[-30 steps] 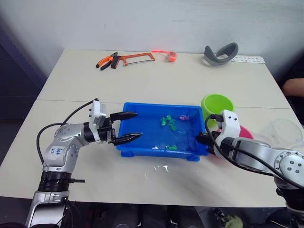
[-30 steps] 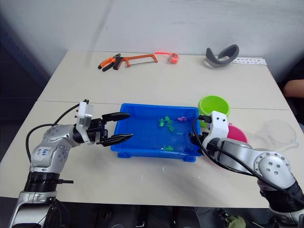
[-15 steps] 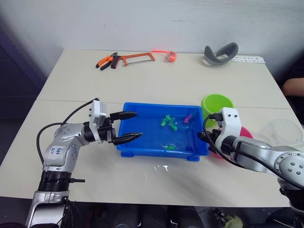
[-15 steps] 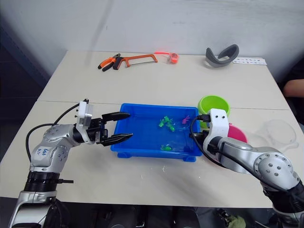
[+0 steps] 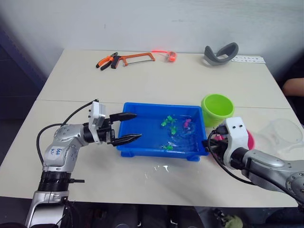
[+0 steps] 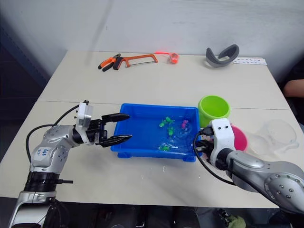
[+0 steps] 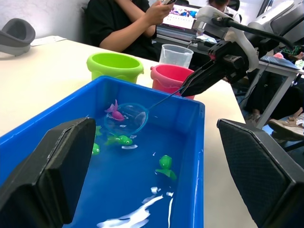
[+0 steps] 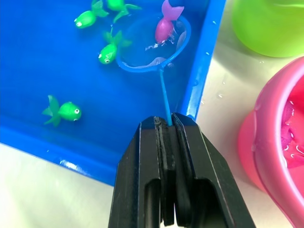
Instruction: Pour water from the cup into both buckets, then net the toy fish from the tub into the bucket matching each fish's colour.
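Observation:
The blue tub [image 5: 124, 147] holds water, several green toy fish [image 8: 64, 111] and one pink fish [image 8: 166, 26]. The pink fish lies in the hoop of a small blue net [image 8: 153, 46] near the tub's right end. My right gripper [image 8: 166, 124] is shut on the net's thin handle, just outside the tub's right rim. Behind it stand the lime green bucket [image 5: 217, 108] and the pink bucket [image 8: 275, 152], which has water in it. The clear cup [image 5: 285, 133] sits upright at the far right. My left gripper [image 5: 137, 125] hangs open over the tub's left rim.
A hacksaw [image 5: 135, 58], pliers [image 5: 107, 61], a small orange item [image 5: 171, 56] and a grey curved band [image 5: 221, 53] lie along the table's far side. Water drops [image 5: 161, 167] spot the table in front of the tub. A person [image 7: 128, 23] sits beyond the right edge.
My right arm has drawn back toward the table's front right, pulling the net and the pink fish closer to the tub's right wall. The left arm has stayed still.

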